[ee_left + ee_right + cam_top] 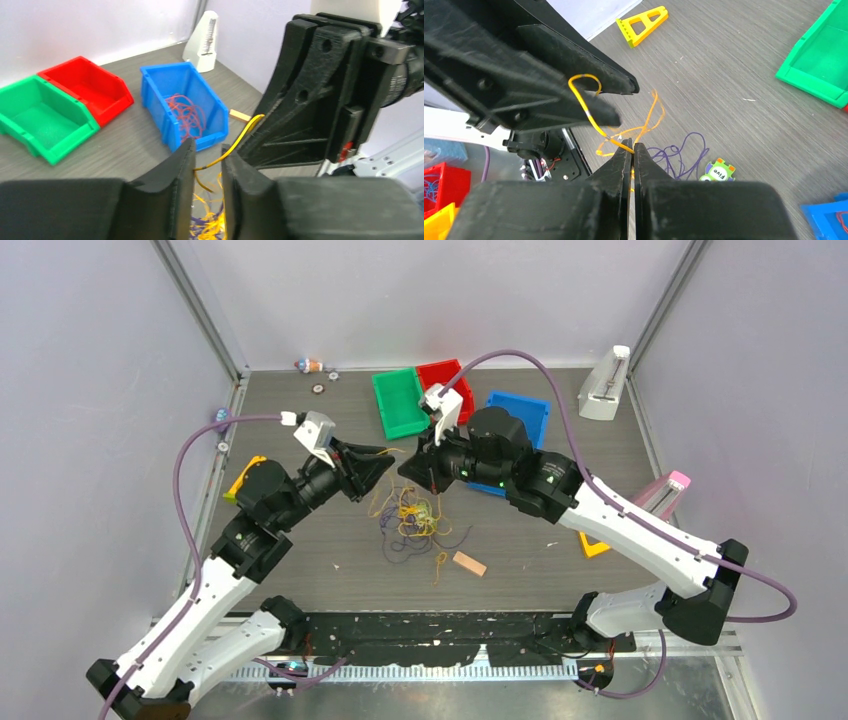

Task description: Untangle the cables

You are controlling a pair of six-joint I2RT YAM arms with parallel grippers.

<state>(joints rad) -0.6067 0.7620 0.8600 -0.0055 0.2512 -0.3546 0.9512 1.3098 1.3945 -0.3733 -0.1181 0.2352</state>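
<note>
A tangle of yellow, orange and purple cables [410, 520] lies on the table between the arms. My right gripper [632, 145] is shut on a yellow cable [594, 125] at its tips. That cable rises and loops over the fingers of my left gripper [628, 104]. In the left wrist view the left gripper [207, 150] is open. The yellow cable [240, 137] crosses the gap and touches its left finger. Both grippers hover well above the tangle, tips almost meeting [398, 462]. Purple cables [684, 155] and orange ones [649, 117] lie below.
A blue bin [155, 95] holds several red wires [187, 115]. Green [400, 402] and red [445, 380] bins stand to the left of it. A wood block [468, 563], a green toy [717, 171], yellow triangles [245, 475] and a white metronome [603, 385] are around.
</note>
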